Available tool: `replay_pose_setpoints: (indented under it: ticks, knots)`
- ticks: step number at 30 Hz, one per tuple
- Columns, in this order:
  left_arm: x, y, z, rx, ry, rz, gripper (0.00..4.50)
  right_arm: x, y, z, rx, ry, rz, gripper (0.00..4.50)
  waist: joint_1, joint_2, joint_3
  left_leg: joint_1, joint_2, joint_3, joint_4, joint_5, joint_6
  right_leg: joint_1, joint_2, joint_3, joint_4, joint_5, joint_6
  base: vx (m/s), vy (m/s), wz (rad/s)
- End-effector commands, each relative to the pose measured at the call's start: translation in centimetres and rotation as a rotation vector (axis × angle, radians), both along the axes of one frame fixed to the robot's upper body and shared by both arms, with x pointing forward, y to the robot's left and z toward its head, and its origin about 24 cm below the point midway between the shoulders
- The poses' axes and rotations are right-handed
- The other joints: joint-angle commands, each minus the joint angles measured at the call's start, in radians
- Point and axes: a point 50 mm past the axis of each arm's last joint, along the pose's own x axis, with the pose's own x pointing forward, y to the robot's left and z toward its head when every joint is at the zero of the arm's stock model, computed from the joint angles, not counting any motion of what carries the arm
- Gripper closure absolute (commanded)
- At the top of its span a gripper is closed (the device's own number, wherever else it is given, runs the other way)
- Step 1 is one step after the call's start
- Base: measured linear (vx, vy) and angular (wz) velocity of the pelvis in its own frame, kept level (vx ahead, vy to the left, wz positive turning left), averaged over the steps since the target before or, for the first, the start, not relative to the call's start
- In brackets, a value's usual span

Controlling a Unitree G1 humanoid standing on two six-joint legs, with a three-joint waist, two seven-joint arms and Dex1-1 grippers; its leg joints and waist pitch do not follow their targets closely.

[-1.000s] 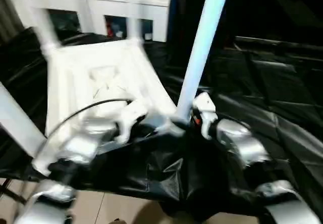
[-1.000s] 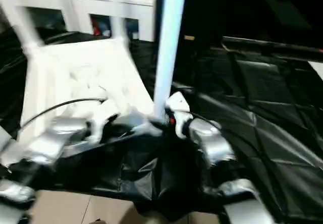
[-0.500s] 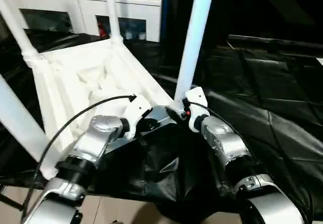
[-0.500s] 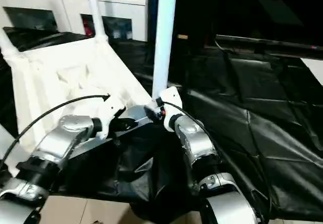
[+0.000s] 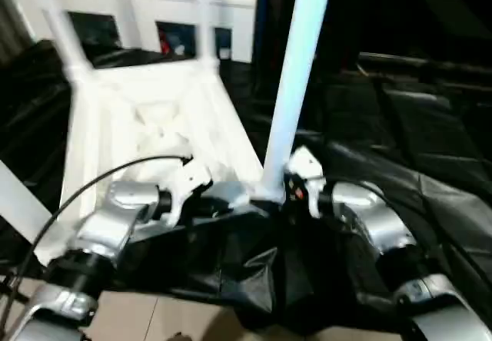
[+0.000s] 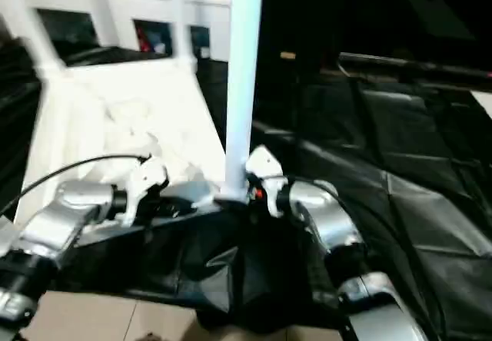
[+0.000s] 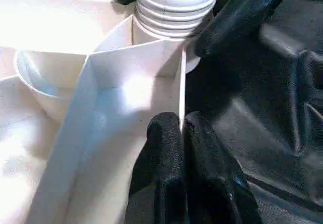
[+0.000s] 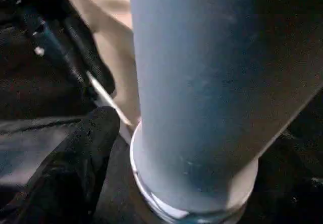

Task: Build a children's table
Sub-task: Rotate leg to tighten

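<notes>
The children's table lies upside down, its white ribbed top [image 5: 154,118] on black sheeting. Several white legs stand up from its corner sockets. The nearest leg [image 5: 296,72] rises from the near right corner, and its ribbed base [image 7: 174,7] sits in the socket. My left gripper [image 7: 182,128] is shut on the thin rim wall of the table top beside that socket. My right gripper [image 5: 280,191] is at the base of that leg, open. One black finger [image 8: 86,153] stands just beside the leg's collar, and the leg hides the other.
A white cabinet [image 5: 138,11] with glass doors stands behind the table. Crumpled black sheeting [image 5: 400,126] covers the surface to the right and hangs over its near edge. Tiled floor [image 5: 154,318] shows below. A black cable [image 5: 92,183] loops over my left forearm.
The head view has shifted and tilted. Both grippers stay at the near right corner, the left still shut on the rim and the right still at the leg's base.
</notes>
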Motion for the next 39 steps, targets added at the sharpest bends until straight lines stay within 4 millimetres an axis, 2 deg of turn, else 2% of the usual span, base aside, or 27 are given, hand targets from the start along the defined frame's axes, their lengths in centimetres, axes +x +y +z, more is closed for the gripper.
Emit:
replay_pose_setpoints:
  ticks: [1, 3, 6, 8, 9, 15, 19, 23, 25, 28, 29, 30, 31, 32, 34, 35, 37, 39]
  knots:
    - [-0.4, -1.5, 0.6, -0.087, -0.019, -0.079, 4.50, -0.5, 0.8, 0.2, 0.011, 0.004, 0.073, 0.61, 0.001, -0.005, -0.058, 0.004, 0.028, -0.003, -0.061, -0.194, 0.040, 0.054, -0.072, 0.058, -0.073, -0.246, -0.175, 0.000, 0.000, 0.00]
    - [-0.5, -0.8, 0.6, -0.072, -0.012, -0.087, 4.50, -0.9, 0.7, 0.1, 0.005, 0.025, 0.123, 0.61, 0.000, -0.020, -0.058, 0.001, 0.029, -0.001, -0.060, -0.179, 0.045, 0.054, -0.071, 0.058, -0.073, -0.244, -0.166, 0.000, 0.000, 0.00]
    - [-0.7, -0.3, 0.5, -0.069, -0.004, -0.091, 4.50, -1.1, 0.7, 0.1, 0.003, 0.037, 0.154, 0.86, 0.001, -0.015, -0.057, 0.000, 0.030, -0.003, -0.061, -0.171, 0.047, 0.053, -0.072, 0.058, -0.070, -0.240, -0.165, 0.000, 0.000, 0.00]
    - [-0.8, -0.1, 0.5, -0.072, 0.004, -0.096, 4.50, -1.3, 0.7, 0.1, 0.005, 0.043, 0.172, 1.13, 0.002, -0.016, -0.056, 0.002, 0.029, -0.001, -0.060, -0.168, 0.048, 0.051, -0.071, 0.058, -0.070, -0.233, -0.168, 0.000, 0.000, 0.00]
    - [-1.1, 0.1, 0.5, -0.078, 0.018, -0.104, 4.50, -1.4, 0.7, 0.2, 0.010, 0.047, 0.188, 1.13, 0.003, -0.010, -0.057, 0.002, 0.029, -0.003, -0.060, -0.169, 0.044, 0.052, -0.072, 0.058, -0.069, -0.231, -0.170, 0.000, 0.000, 0.00]
    - [-1.6, 0.1, 0.1, -0.087, 0.049, -0.122, 4.50, -1.7, 0.8, 0.2, 0.023, 0.064, 0.216, 1.59, 0.003, -0.014, -0.057, 0.002, 0.028, -0.001, -0.060, -0.169, 0.044, 0.053, -0.070, 0.058, -0.069, -0.224, -0.177, 0.000, 0.000, 0.00]
    - [-1.4, -0.2, 0.0, -0.092, 0.039, -0.101, 4.50, -2.0, 1.1, 0.0, 0.037, 0.075, 0.211, 1.75, 0.005, -0.011, -0.059, 0.003, 0.029, -0.002, -0.059, -0.168, 0.041, 0.054, -0.070, 0.058, -0.068, -0.214, -0.175, 0.000, 0.000, 0.00]
    - [-0.2, -1.0, -0.1, -0.075, -0.015, 0.026, 4.50, -1.5, 1.9, -0.6, 0.064, 0.060, 0.075, 1.78, 0.007, -0.014, -0.057, 0.004, 0.028, -0.002, -0.061, -0.177, 0.031, 0.053, -0.071, 0.058, -0.072, -0.237, -0.170, 0.000, 0.000, 0.00]
    - [0.8, -1.6, -0.1, -0.067, -0.050, 0.131, 4.50, -0.5, 2.5, -1.1, 0.064, 0.048, -0.070, 1.78, 0.004, -0.021, -0.053, 0.006, 0.025, -0.003, -0.062, -0.206, 0.013, 0.051, -0.074, 0.056, -0.084, -0.343, -0.142, 0.000, 0.000, 0.00]
    - [1.2, -1.9, -0.1, -0.067, -0.063, 0.171, 4.50, -0.2, 2.7, -1.3, 0.062, 0.048, -0.131, 1.79, 0.000, -0.019, -0.052, 0.005, 0.024, -0.005, -0.063, -0.215, 0.004, 0.048, -0.076, 0.056, -0.091, -0.410, -0.114, 0.000, 0.000, 0.00]
    - [2.1, -2.8, 0.0, -0.068, -0.088, 0.275, 4.50, 0.6, 3.5, -1.8, 0.060, 0.056, -0.281, 1.79, -0.005, -0.031, -0.052, 0.004, 0.024, -0.003, -0.062, -0.210, 0.010, 0.046, -0.075, 0.056, -0.093, -0.420, -0.100, 0.000, 0.000, 0.00]
    - [2.4, -3.7, 0.0, -0.068, -0.101, 0.324, 4.50, 1.2, 4.1, -2.0, 0.051, 0.055, -0.387, 1.80, -0.007, -0.032, -0.050, 0.005, 0.025, -0.005, -0.064, -0.206, 0.005, 0.042, -0.076, 0.056, -0.092, -0.428, -0.103, 0.000, 0.000, 0.00]
    - [2.6, -4.2, 0.0, -0.068, -0.108, 0.353, 4.50, 1.5, 4.4, -2.1, 0.044, 0.054, -0.456, 1.80, -0.010, -0.026, -0.051, 0.006, 0.022, -0.008, -0.063, -0.208, -0.008, 0.045, -0.079, 0.052, -0.094, -0.460, -0.097, 0.000, 0.000, 0.00]
    - [2.7, -4.6, 0.0, -0.068, -0.111, 0.367, 4.50, 1.7, 4.6, -2.1, 0.039, 0.053, -0.494, 1.80, -0.012, -0.025, -0.054, 0.001, 0.024, -0.008, -0.063, -0.195, -0.012, 0.048, -0.080, 0.052, -0.092, -0.443, -0.095, 0.000, 0.000, 0.00]
    - [2.7, -4.7, 0.0, -0.067, -0.113, 0.372, 4.50, 1.7, 4.7, -2.1, 0.036, 0.051, -0.508, 1.80, -0.010, -0.025, -0.056, 0.003, 0.024, -0.006, -0.062, -0.199, -0.001, 0.045, -0.075, 0.054, -0.091, -0.398, -0.091, 0.000, 0.000, 0.00]
    - [2.2, -6.0, -0.2, -0.065, -0.117, 0.340, 4.50, 1.9, 5.7, -2.0, 0.037, 0.044, -0.547, 1.80, -0.010, -0.029, -0.059, 0.001, 0.025, -0.006, -0.062, -0.182, 0.007, 0.046, -0.074, 0.056, -0.083, -0.341, -0.101, 0.000, 0.000, 0.00]
    - [1.9, -6.7, -0.3, -0.060, -0.118, 0.320, 4.50, 2.0, 6.5, -1.9, 0.038, 0.040, -0.545, 1.80, -0.011, -0.023, -0.060, -0.002, 0.025, -0.006, -0.062, -0.166, 0.008, 0.048, -0.073, 0.055, -0.077, -0.289, -0.113, 0.000, 0.000, 0.00]
    - [1.8, -6.8, -0.4, -0.056, -0.115, 0.310, 4.50, 1.9, 6.7, -1.8, 0.050, 0.048, -0.533, 1.24, -0.011, -0.026, -0.062, -0.004, 0.024, -0.005, -0.060, -0.152, 0.016, 0.052, -0.072, 0.056, -0.070, -0.234, -0.126, 0.000, 0.000, 0.00]
